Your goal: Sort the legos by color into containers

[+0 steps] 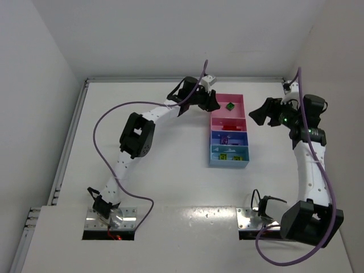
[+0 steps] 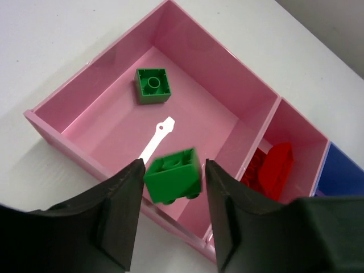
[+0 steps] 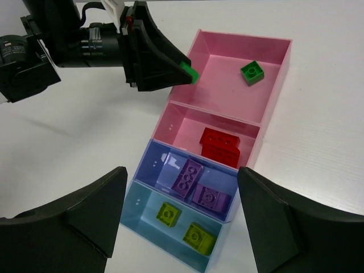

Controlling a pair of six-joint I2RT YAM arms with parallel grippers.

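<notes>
The green lego (image 2: 173,177) is hanging in the air, low in the middle of the left wrist view. The left claw (image 1: 215,106) is opening around it with one black finger on each side. The lego is hovering right above the near wall of the big pink bin (image 2: 108,122), so it is not fully over the floor yet. Another green lego (image 2: 152,85) is already lying in that bin, toward the upper left. A thin white strip (image 2: 156,138) is lying on the pink floor between the two. To the right, the red legos (image 2: 273,168) are sitting in the small pink bin (image 2: 301,133). In the right wrist view, the purple legos (image 3: 190,176) are resting in the dark blue bin (image 3: 159,162), and the yellow legos (image 3: 169,213) are resting in the light blue bin (image 3: 142,207). To do this step well, I think the left claw should be moving a bit farther in. It should be going past the wall and away from the divider on the red side. Then it should be going down low before letting go, so the lego is not bouncing out onto the counter (image 1: 159,170). The right claw (image 3: 182,173) is hanging beside the pink end of the tray with its fingers wide apart, holding nothing. It is best kept clear of the drop. I am seeing no brand, label or writing anywhere, and the lego bumps are too small to read.
</notes>
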